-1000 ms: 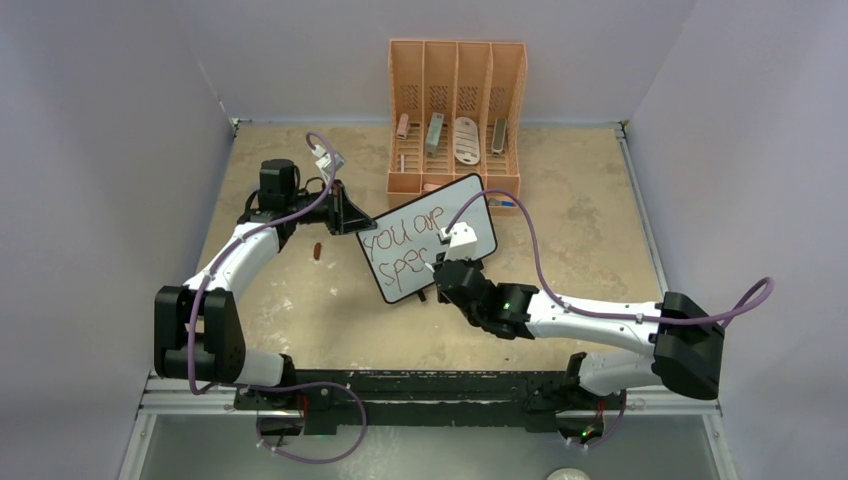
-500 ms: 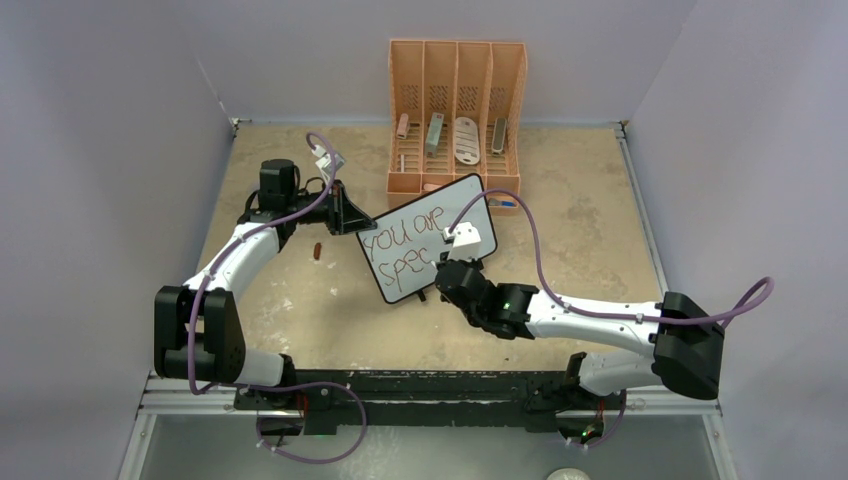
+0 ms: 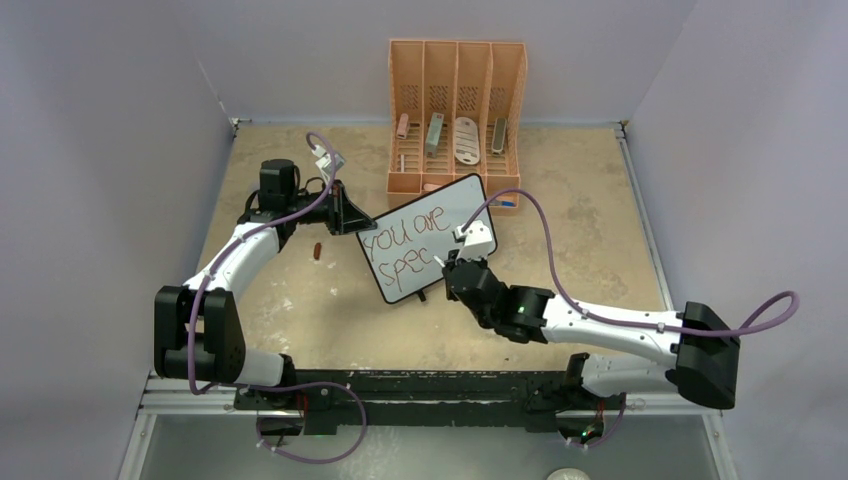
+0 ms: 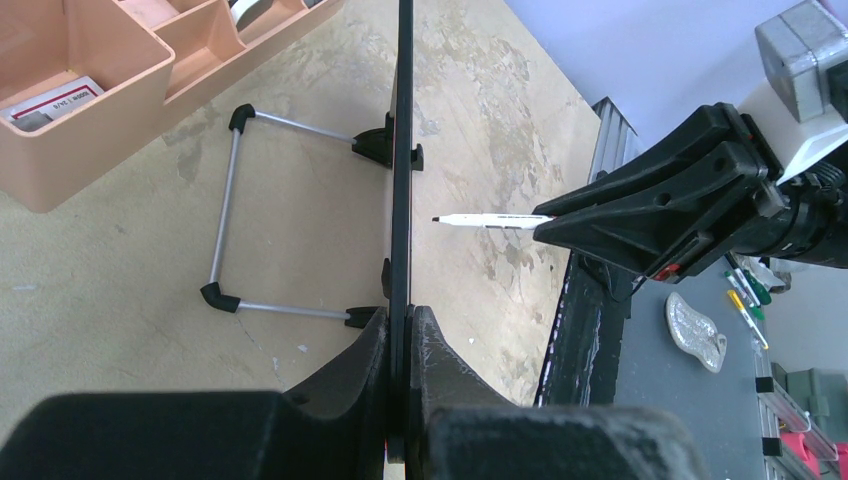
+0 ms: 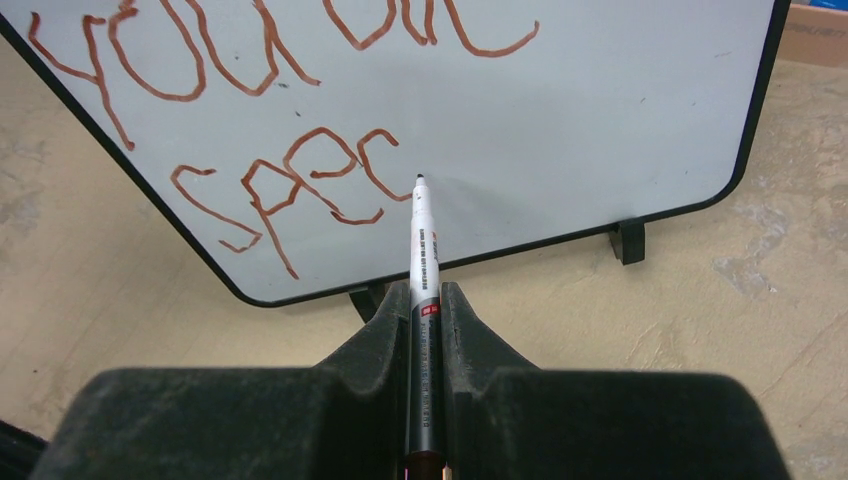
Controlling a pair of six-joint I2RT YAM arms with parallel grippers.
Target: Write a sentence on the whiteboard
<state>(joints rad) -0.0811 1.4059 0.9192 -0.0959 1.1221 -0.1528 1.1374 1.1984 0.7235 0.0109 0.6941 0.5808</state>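
Observation:
The whiteboard (image 3: 405,286) stands tilted on the table in front of the organizer. Red-brown writing (image 3: 405,225) on it reads "you are" and, below, "spec" (image 5: 300,190). My left gripper (image 3: 350,222) is shut on the board's left edge; the left wrist view shows the board edge-on (image 4: 404,150) between my jaws (image 4: 405,320). My right gripper (image 3: 450,268) is shut on a white and grey marker (image 5: 424,250). Its tip points at the board (image 5: 600,120) just right of the "c". In the left wrist view the marker (image 4: 495,219) tip stands a small gap off the board face.
An orange organizer (image 3: 457,110) with several items in its slots stands right behind the board. A small red-brown cap (image 3: 317,251) lies on the table left of the board. The board's wire stand (image 4: 225,220) sticks out behind it. Walls close three sides.
My right arm has shifted to the right and the marker tip has moved right past the "c", which now shows whole. My left gripper and the board have not moved.

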